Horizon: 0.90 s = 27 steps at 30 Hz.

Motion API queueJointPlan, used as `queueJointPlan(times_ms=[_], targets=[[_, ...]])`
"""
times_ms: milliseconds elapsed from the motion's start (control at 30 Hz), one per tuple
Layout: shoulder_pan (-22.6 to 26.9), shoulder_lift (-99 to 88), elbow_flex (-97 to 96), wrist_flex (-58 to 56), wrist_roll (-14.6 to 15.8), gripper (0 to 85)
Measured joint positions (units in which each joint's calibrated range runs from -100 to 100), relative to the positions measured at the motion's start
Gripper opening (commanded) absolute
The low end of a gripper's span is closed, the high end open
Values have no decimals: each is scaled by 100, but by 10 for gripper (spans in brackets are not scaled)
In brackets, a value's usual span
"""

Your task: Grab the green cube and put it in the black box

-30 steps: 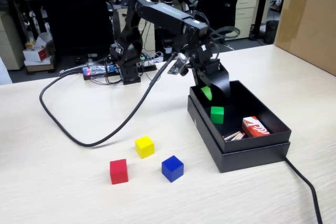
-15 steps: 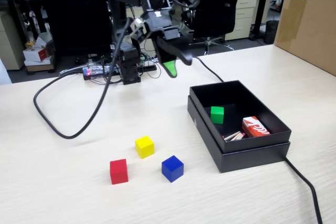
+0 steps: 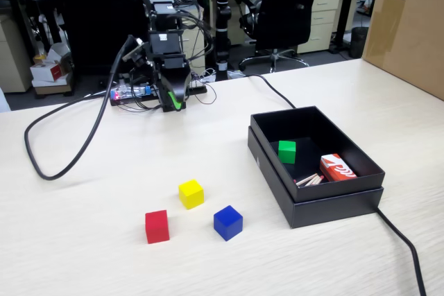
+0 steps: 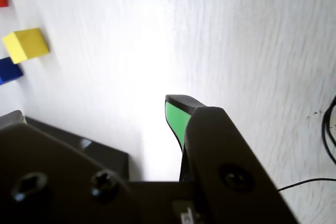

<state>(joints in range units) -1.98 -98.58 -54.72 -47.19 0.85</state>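
The green cube point(image 3: 286, 151) lies inside the black box point(image 3: 326, 207), near its left wall, on the right side of the table in the fixed view. My gripper point(image 3: 173, 105) hangs nose-down at the back of the table, far from the box and the cubes. In the wrist view the gripper point(image 4: 97, 109) has its green-padded fingertips point(image 4: 177, 119) apart, with bare table showing between them and nothing held. The wrist view shows not the green cube but part of the black box.
A yellow cube point(image 3: 191, 193), a red cube point(image 3: 157, 226) and a blue cube point(image 3: 227, 222) sit on the table left of the box. A red-and-white carton point(image 3: 337, 168) lies in the box. A black cable point(image 3: 62, 164) loops at left. A cardboard box point(image 3: 409, 25) stands at back right.
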Motion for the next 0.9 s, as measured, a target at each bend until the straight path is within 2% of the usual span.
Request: queueJointPlan(times_ms=[133,433,700,900], targets=[[-34,-13,-639,124,0,524],[-68,-26,-2173,1417,-24,525],[-200,-129,-3377,3430,-210,524],[-215,-129,-3414,3477,-234,509]])
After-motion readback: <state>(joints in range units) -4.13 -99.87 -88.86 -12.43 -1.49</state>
